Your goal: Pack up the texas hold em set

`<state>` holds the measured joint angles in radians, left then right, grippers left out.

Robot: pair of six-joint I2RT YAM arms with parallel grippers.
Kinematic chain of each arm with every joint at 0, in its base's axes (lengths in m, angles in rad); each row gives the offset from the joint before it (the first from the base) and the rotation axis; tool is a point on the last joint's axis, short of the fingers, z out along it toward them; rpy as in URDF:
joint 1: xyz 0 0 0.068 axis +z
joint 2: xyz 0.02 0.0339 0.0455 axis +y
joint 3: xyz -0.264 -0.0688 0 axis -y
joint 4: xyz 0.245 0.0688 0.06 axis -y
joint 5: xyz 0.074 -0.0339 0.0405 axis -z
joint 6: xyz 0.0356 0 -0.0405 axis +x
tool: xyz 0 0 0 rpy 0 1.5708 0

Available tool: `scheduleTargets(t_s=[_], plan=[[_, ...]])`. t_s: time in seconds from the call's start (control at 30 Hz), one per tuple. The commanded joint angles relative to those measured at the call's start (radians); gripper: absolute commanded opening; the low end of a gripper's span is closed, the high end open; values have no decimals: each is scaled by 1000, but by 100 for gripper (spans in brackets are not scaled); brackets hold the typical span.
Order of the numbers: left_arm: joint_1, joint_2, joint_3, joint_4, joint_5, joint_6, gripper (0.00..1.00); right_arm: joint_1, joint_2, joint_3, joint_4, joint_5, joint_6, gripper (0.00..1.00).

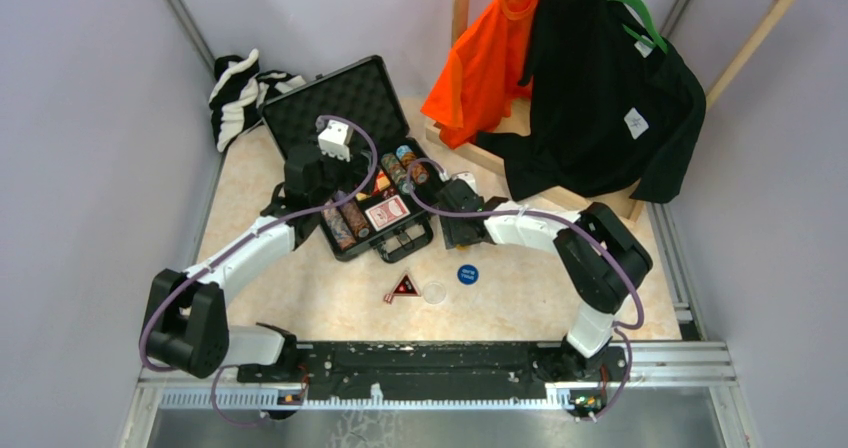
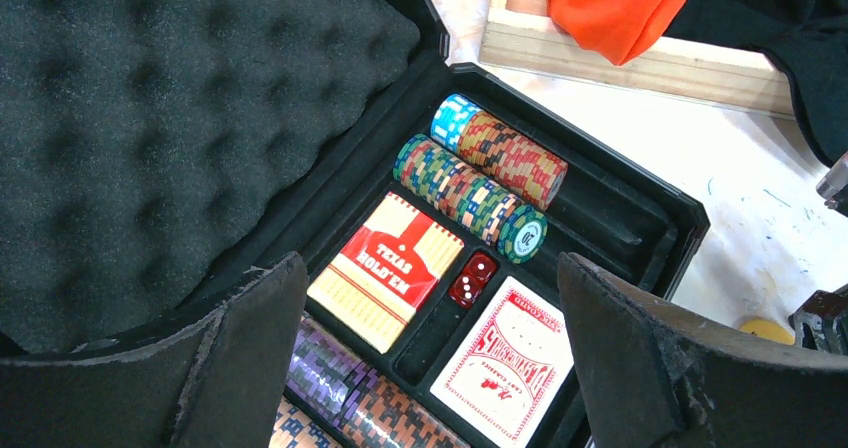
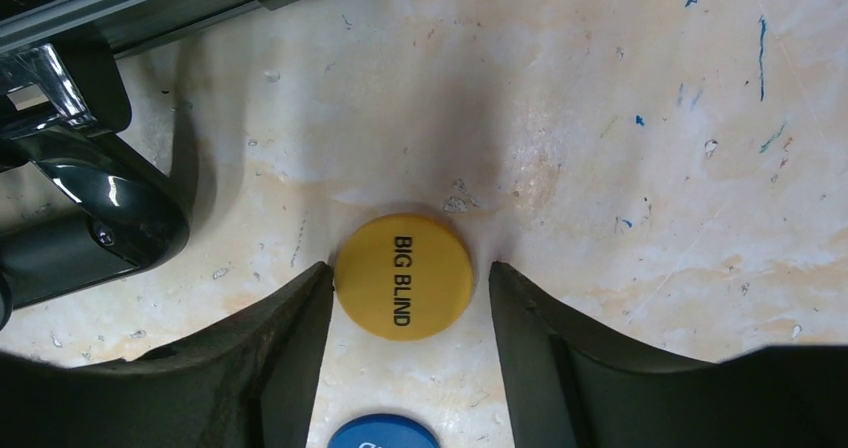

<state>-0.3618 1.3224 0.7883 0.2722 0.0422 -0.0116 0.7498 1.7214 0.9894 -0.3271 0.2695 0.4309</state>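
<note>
1. Right wrist view: a yellow disc printed "BIG BLIND" lies flat on the table, between the fingers of the right gripper. The jaws are parted. One finger is at the disc's rim and the other is just off it, so the disc is not clamped.
2. A blue disc lies just beside it, and its lettering is cut off.
3. Left wrist view: the briefcase stands open, with the foam lid raised. The tray holds rows of poker chips, an orange-red pack marked "TEXAS HOLD'EM", red dice and a red card deck. The deck's print is too small to read.
4. The left gripper hovers over the tray, jaws spread wide and holding nothing.
5. Top external view: the black-red triangle and a clear disc lie on the table in front of the case.
6. Behind the case are a striped cloth, an orange shirt and a black shirt. Both shirts hang on a wooden rack.
</note>
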Motion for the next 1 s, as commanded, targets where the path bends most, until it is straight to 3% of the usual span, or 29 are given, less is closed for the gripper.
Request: scheduleTargets(t_s=[0.0,0.17,0.97], plan=[[10,-9,-6,15,9,-8,99,17,-7,-18,-4,-29,25,56],[12,-6,-4,16,13,-9,99,22,-5,-18,3,-33,25,48],[19,8,7,13,21,-8,99,23,-37,201,-86,-10,-44,47]])
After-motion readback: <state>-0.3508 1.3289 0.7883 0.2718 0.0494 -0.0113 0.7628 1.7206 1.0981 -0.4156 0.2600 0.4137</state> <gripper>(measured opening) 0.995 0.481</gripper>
